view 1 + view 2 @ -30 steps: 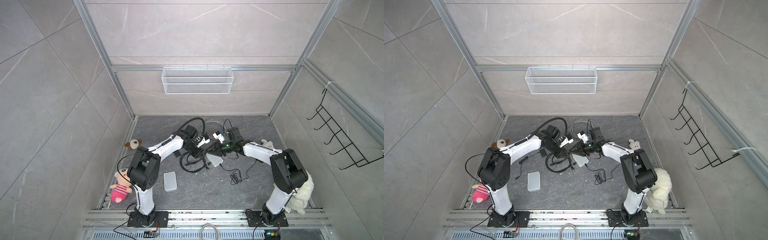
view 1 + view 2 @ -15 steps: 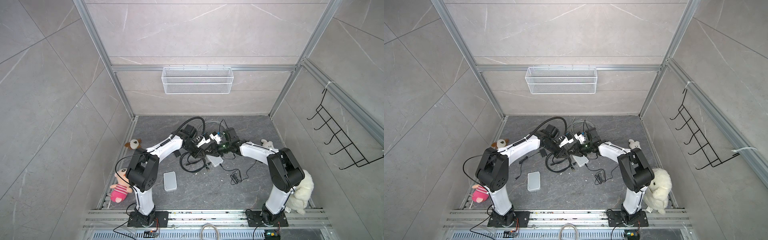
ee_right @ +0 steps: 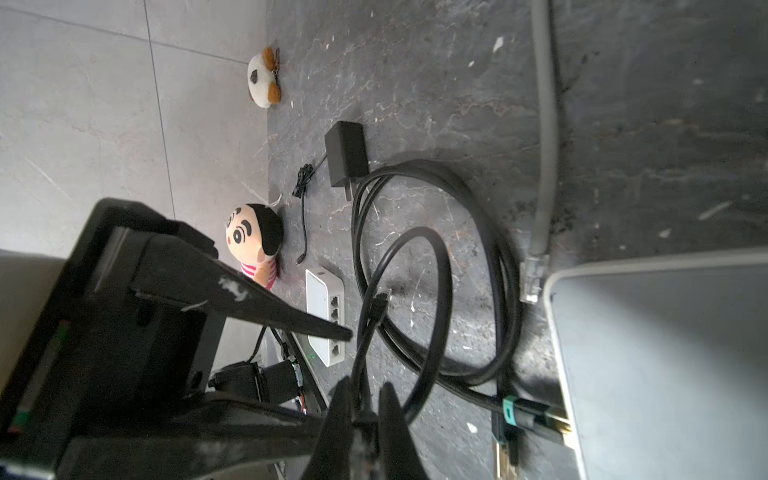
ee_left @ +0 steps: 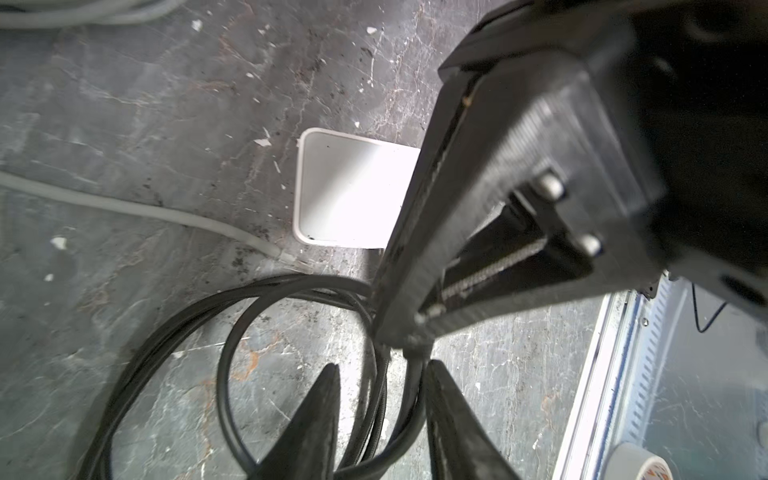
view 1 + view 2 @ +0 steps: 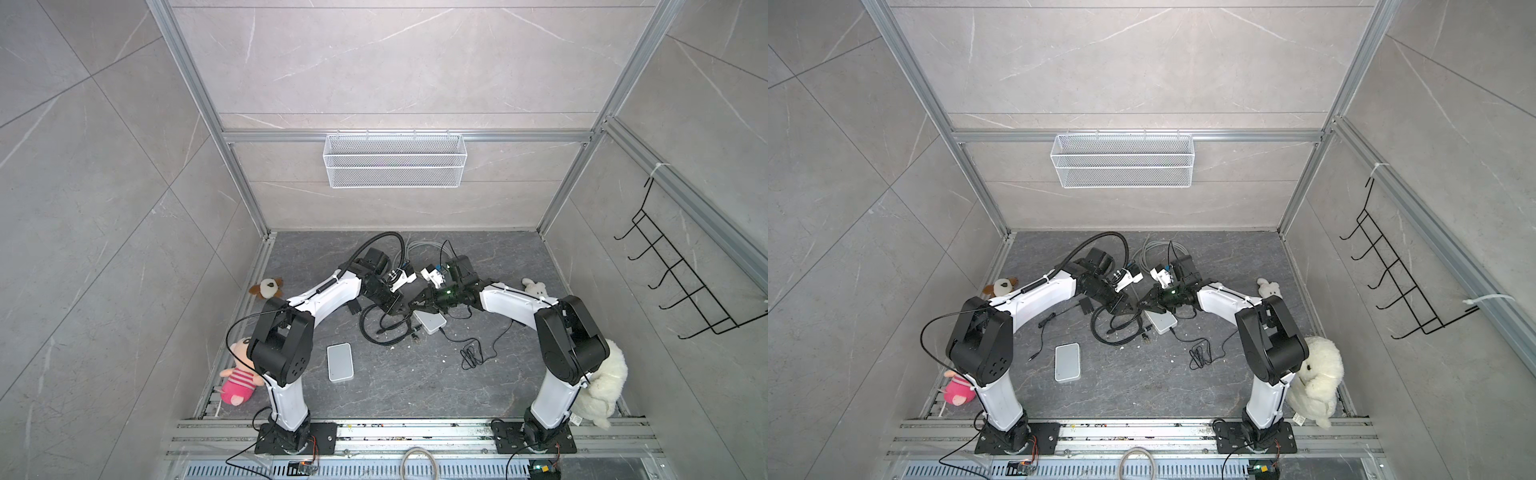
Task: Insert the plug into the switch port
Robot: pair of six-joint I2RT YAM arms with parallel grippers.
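My right gripper [image 3: 362,392] is shut on a thin black cable, a short way behind its small black plug [image 3: 380,301]. My left gripper [image 4: 382,365] is open; the same cable [image 4: 376,399] passes between its fingers, just under the right gripper's tips. In both top views the two grippers [image 5: 401,309] [image 5: 417,305] meet tip to tip above the black cable coil [image 5: 374,332], beside a white switch [image 5: 432,326]. A second white switch [image 3: 328,316] lies further off with its row of ports facing me.
A grey cable ends in a clear plug [image 3: 532,278] against the near switch [image 3: 656,353]. A connector with a teal band [image 3: 536,417] and a black power adapter [image 3: 347,156] lie by the coil. Plush toys [image 5: 237,374] [image 5: 602,382] sit along the side walls.
The right gripper has shut on the black cable. The left gripper, shut before, has opened.
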